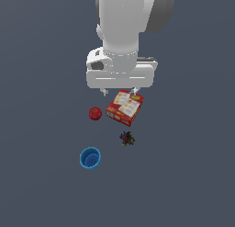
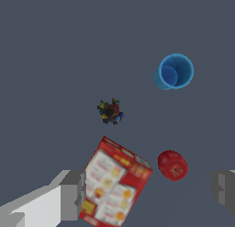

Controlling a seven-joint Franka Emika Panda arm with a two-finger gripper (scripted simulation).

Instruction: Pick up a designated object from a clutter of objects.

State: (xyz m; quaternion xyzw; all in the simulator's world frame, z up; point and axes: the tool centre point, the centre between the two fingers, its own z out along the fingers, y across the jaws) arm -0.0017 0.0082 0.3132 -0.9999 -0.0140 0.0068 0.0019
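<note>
Gray worktop (image 1: 193, 175) holds a tiny speckled lump (image 1: 127, 138); high above the red box (image 1: 125, 107), the pincer (image 1: 120, 91) is wide open and holds nothing

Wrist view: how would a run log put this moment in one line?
gripper: open, empty | above: box | target: speckled lump, untouched | nearby: red ball, blue cup
</note>
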